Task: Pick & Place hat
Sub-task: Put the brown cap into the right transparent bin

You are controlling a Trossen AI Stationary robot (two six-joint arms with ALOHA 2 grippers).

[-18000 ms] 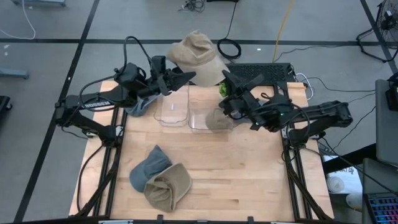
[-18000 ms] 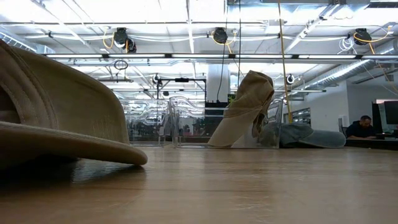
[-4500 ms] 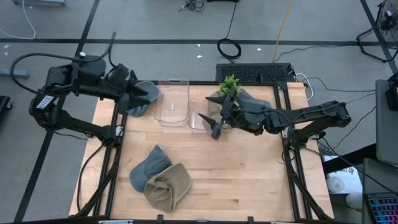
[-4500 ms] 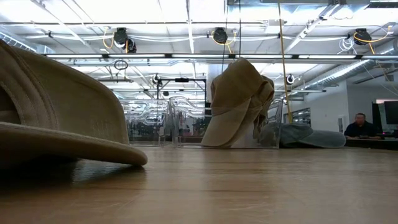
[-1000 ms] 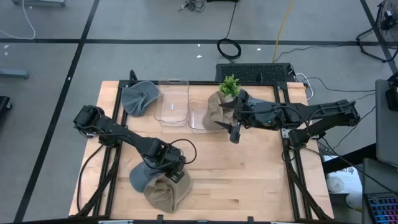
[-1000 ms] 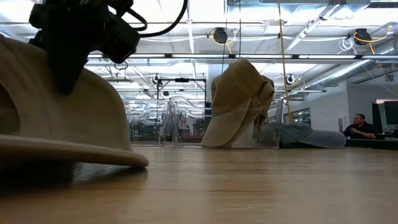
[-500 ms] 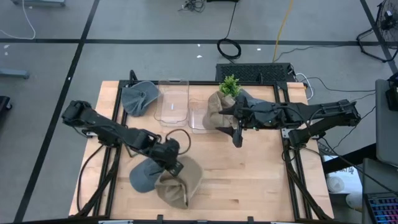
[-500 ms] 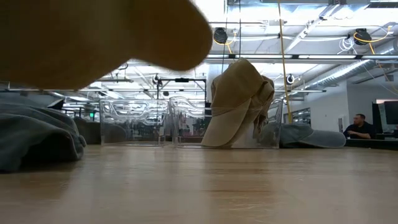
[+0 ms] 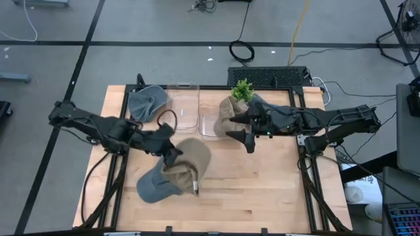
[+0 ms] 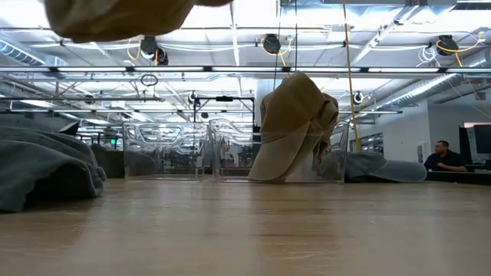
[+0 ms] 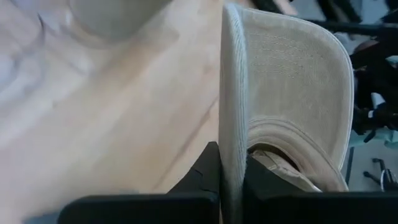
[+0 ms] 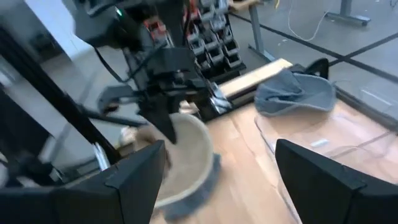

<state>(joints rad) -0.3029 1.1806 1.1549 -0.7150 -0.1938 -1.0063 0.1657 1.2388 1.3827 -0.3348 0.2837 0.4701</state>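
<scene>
L gripper [image 9: 172, 152] mid-table, fingers pinched tight on brim of tan hat [image 9: 190, 164]; the hat is lifted clear of the wooden table [image 9: 262, 190], hanging over the near-left area. In the L wrist view the brim edge [image 11: 233, 124] runs straight between the two dark fingers [image 11: 205, 174]. Low view: only the tan hat's underside [image 10: 115, 17] shows at the top, well above the surface.

Grey hat [image 9: 152, 188] lies flat on table just below/beside the lifted one. Another grey hat [image 9: 146, 103] at far-left corner, next to a clear bin [image 9: 182, 108]. Second clear bin [image 9: 211, 124] holds another tan hat [image 9: 227, 113], slumped against its wall.

R gripper [image 9: 244, 136] hovers by that second bin, fingers spread wide, holding nothing. Small green plant [image 9: 242, 88] at far edge.
</scene>
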